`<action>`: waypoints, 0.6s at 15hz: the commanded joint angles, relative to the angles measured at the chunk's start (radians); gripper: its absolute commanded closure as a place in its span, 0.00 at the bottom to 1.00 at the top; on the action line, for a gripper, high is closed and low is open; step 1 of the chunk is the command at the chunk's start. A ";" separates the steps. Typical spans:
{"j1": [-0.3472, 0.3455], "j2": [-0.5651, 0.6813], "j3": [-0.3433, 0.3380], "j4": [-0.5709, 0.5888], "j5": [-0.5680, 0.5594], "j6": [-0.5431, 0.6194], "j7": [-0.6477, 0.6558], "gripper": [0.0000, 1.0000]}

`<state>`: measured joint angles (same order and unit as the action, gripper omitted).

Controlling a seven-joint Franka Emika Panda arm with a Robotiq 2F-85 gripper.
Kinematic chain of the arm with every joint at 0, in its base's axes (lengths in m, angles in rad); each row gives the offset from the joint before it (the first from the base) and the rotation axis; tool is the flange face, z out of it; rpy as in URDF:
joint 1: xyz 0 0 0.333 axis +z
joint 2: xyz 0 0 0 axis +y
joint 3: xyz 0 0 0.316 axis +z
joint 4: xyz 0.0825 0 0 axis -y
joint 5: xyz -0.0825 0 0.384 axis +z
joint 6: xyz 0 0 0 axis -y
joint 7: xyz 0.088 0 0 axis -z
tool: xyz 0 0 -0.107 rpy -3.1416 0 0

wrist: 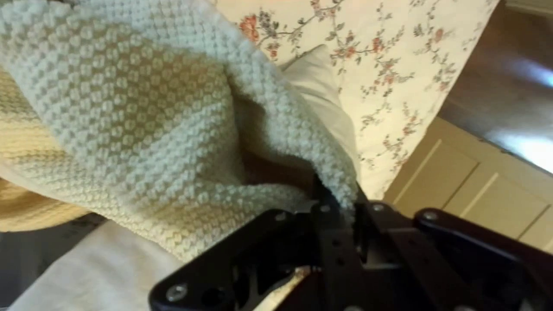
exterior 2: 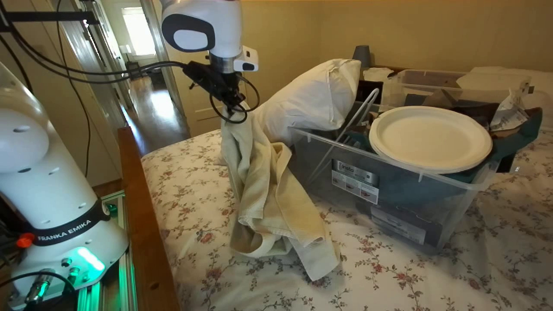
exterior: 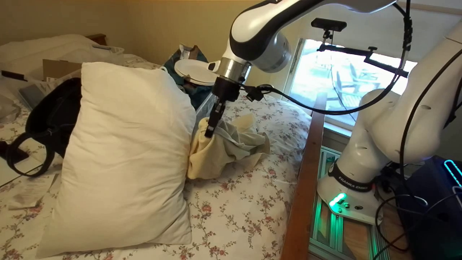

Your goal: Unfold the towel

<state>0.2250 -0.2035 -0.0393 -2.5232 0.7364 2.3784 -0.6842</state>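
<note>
The towel is cream and beige with a knobbly weave, crumpled and hanging in folds. It shows in both exterior views [exterior: 216, 159] [exterior 2: 268, 185] and fills much of the wrist view [wrist: 151, 116]. My gripper [exterior: 210, 131] points down at the towel's top end. In the wrist view, the gripper's fingers [wrist: 339, 194] are closed on an edge of the towel. The held end is raised, and the lower folds rest on the floral bed [exterior: 249, 206]. The fingertips are partly hidden by the cloth and cables in an exterior view [exterior 2: 235, 113].
A large white pillow [exterior: 133, 155] stands right beside the towel. A clear plastic bin [exterior 2: 458, 216] with paper plates [exterior 2: 432, 138] on top is close to the towel. A wooden bed rail [exterior: 303, 187] runs between bed and robot base. A black bag [exterior: 54, 115] lies beyond the pillow.
</note>
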 commanded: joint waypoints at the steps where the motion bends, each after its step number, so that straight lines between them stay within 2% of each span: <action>1: 0.002 0.053 -0.001 0.073 0.162 -0.145 -0.174 0.94; 2: -0.013 0.070 0.000 0.081 0.185 -0.198 -0.207 0.94; 3: -0.032 0.088 -0.004 0.088 0.199 -0.255 -0.234 0.66; 4: -0.058 0.101 -0.001 0.084 0.170 -0.268 -0.217 0.65; 5: -0.083 0.102 0.002 0.070 0.145 -0.247 -0.197 0.60; 9: -0.181 0.083 -0.004 0.000 0.012 -0.098 -0.082 0.32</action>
<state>0.1039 -0.1055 -0.0430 -2.4859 0.8404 2.1970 -0.8432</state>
